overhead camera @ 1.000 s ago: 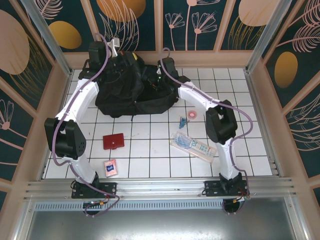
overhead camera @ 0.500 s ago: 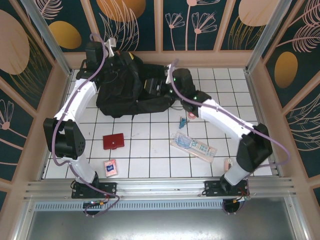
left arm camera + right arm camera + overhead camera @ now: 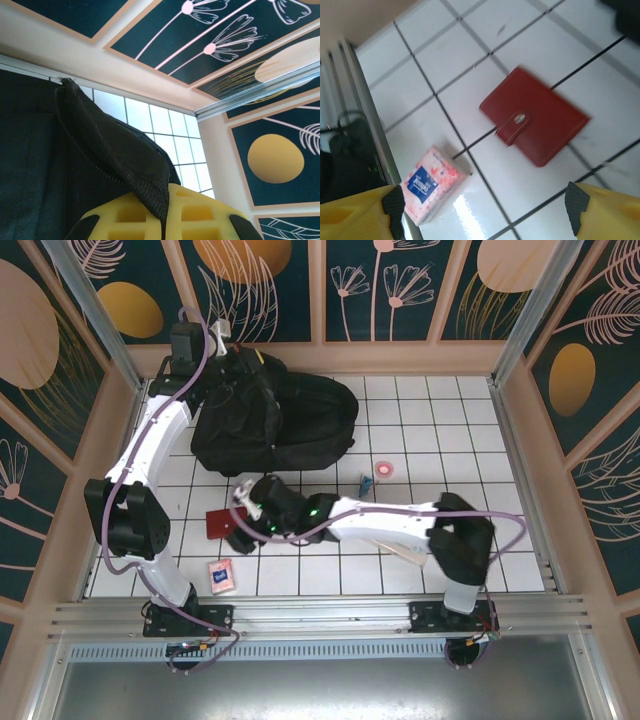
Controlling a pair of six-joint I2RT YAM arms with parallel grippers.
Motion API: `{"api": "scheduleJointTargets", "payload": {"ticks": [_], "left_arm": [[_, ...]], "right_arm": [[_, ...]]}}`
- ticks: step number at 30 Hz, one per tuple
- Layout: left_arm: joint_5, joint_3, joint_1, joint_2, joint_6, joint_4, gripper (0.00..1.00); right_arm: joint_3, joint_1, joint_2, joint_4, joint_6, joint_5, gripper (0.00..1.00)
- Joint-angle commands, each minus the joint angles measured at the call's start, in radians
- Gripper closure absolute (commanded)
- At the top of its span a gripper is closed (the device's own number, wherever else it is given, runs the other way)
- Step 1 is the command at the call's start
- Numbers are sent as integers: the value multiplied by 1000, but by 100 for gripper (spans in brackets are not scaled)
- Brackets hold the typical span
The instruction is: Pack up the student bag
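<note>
The student bag (image 3: pixel 275 425) lies slumped at the far left of the white tiled table (image 3: pixel 430 420), its black bulk up against the back wall. My left arm reaches along the left side to the bag's far corner. There my left gripper (image 3: pixel 165 220) is clamped tight on a flap (image 3: pixel 115 150) of the bag's black fabric. On my left wrist camera the flap, with zipper teeth along its edge, rises to a point above my yellow fingers (image 3: pixel 200 215) and runs down between them. More black fabric lies to its left.

My right arm lies low across the middle of the table, stretched leftward, nearer my bases than the bag and clear of it. My right gripper (image 3: pixel 485 210) hangs over the tiles with its jaws spread wide and nothing between them. Below it lies a red wallet (image 3: pixel 535 122), flat on the tiles with its strap clasp done up. A tissue pack (image 3: pixel 432 185), pink with a blue label, sits a little apart from the wallet, closer to the table's near edge. Further right in the top view, a small pink ring (image 3: pixel 385 469) lies on the tiles, well apart from the bag.
</note>
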Motion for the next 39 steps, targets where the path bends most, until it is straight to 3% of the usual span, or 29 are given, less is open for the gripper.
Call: {"api": "scheduleJointTargets", "payload": {"ticks": [1,9,21,34,39], "left_arm": [[-34,26,14,-48,34,-8,96],[-51,21,13,-47,59,-44,96],[-51,60,16,-39,85,-89,96],[-15,69,17,-36,65,-77,95],[6,62,18,-32,42,-52,95]], "right_arm": [[127,59,115,-120,-45,59,12],[241,84,284,-99,-6,37,4],[527,169,520,-267,-93,91,3],[203,182,320,-169,-142,356,9],[135,145,294,-146,-119,291,13]]}}
